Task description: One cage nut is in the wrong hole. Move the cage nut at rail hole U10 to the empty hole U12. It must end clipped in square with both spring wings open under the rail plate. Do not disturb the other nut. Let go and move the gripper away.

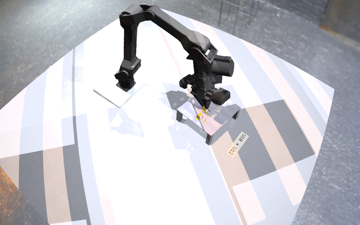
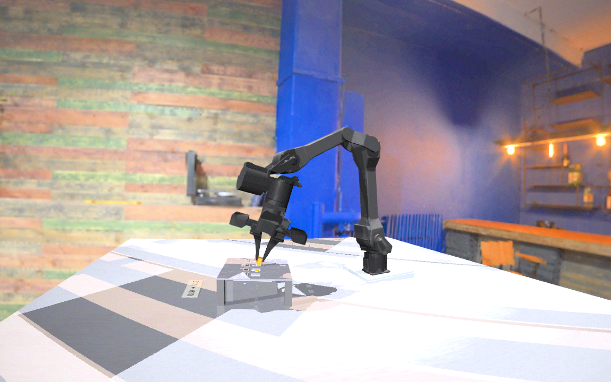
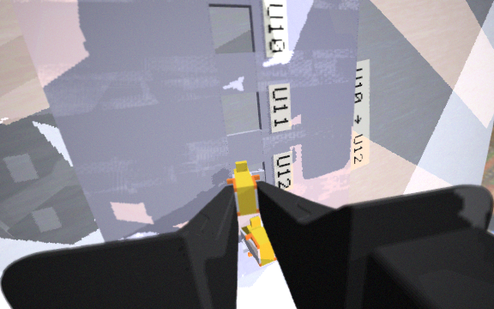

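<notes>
Fingers (image 1: 205, 108) (image 2: 259, 259), nearly closed, grip one cage nut (image 1: 204, 109) (image 2: 260, 261) (image 3: 246, 195) of two; the other (image 1: 199, 116) (image 3: 262, 245) sits near.

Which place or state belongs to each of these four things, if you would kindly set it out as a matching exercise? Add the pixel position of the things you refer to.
Column one:
1. Gripper (image 1: 205, 107) (image 2: 259, 259) (image 3: 246, 185)
2. Hole U10 (image 3: 233, 31)
3. Other nut (image 1: 198, 116) (image 3: 262, 245)
4. Paper strip reading "U10 → U12" (image 1: 237, 144) (image 2: 191, 288) (image 3: 360, 113)

Column two:
A. On the table beside the raised rail plate (image 1: 212, 127) (image 2: 253, 272) (image 3: 144, 107)
B. Closed on a yellow cage nut (image 1: 204, 109) (image 3: 245, 195) near label U12 (image 1: 211, 114) (image 3: 283, 170)
C. Near label U13 (image 1: 203, 120), outside the fingers' grip
D. No nut in it

Right pairs: 1-B, 2-D, 3-C, 4-A
</notes>
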Controlling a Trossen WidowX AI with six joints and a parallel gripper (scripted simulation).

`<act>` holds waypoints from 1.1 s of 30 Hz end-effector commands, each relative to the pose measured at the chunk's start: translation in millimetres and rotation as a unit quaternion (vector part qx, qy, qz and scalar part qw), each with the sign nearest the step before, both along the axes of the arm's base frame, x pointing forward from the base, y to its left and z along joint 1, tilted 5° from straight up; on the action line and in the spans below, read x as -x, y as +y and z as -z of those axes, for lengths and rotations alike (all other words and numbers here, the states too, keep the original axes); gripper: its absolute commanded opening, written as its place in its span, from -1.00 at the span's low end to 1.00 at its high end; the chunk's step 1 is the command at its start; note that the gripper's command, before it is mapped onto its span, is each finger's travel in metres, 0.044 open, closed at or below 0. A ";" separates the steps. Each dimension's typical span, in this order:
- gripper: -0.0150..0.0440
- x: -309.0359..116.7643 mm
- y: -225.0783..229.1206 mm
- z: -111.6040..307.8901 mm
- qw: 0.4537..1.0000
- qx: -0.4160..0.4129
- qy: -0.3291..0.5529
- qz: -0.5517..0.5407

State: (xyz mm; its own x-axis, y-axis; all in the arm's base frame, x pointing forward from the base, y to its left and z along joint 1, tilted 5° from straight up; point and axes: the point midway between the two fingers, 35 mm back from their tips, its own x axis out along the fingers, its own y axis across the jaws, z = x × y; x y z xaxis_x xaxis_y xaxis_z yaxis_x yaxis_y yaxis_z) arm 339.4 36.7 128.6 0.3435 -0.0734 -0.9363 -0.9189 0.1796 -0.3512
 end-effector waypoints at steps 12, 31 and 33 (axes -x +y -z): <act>-0.39 -2.5 0.7 -0.8 1.000 -0.002 0.007 -0.003; -0.39 -3.8 0.3 -1.3 1.000 -0.005 0.022 -0.004; -0.39 -3.8 0.3 -1.3 1.000 -0.005 0.022 -0.004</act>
State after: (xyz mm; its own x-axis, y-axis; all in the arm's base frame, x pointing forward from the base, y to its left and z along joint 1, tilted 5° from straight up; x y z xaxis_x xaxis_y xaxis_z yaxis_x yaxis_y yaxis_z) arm 341.3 36.2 128.9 0.3043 -0.0660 -0.9503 -0.9329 0.1811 -0.3113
